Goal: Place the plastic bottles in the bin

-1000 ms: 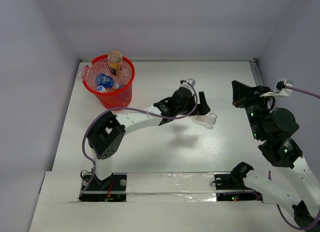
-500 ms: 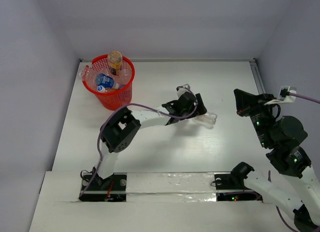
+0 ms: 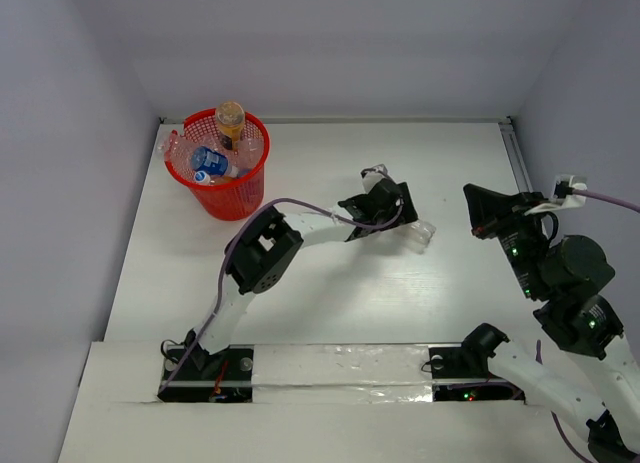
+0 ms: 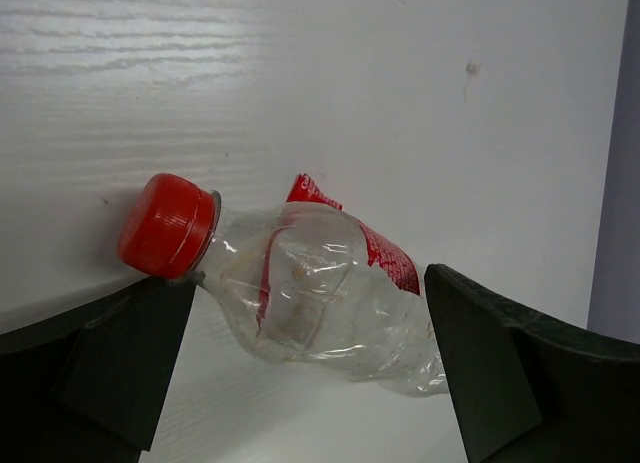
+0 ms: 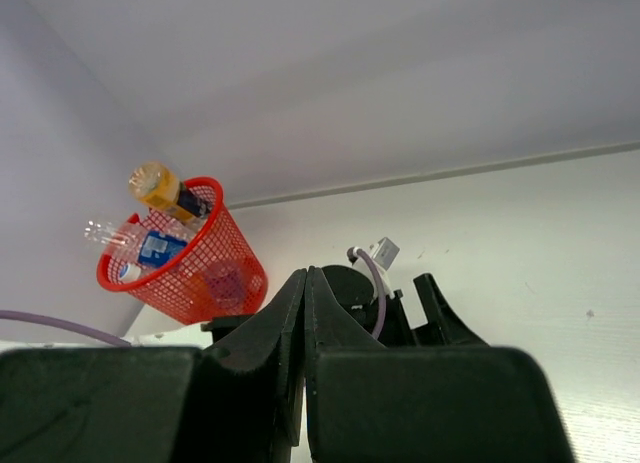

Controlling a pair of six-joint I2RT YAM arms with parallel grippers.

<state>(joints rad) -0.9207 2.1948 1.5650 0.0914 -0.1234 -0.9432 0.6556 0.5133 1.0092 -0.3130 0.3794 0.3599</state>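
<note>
Left pincer [image 4: 300, 318] gapes astride a crumpled red-capped bottle [image 4: 320, 283] lying on the surface [image 4: 400, 83]; right pincer [image 5: 305, 313], pressed closed and empty, blocks its camera's lower view.

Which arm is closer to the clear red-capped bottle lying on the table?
Left. The left gripper straddles the bottle, a finger on each side; the right gripper sits apart, off to the bottle's right.
</note>
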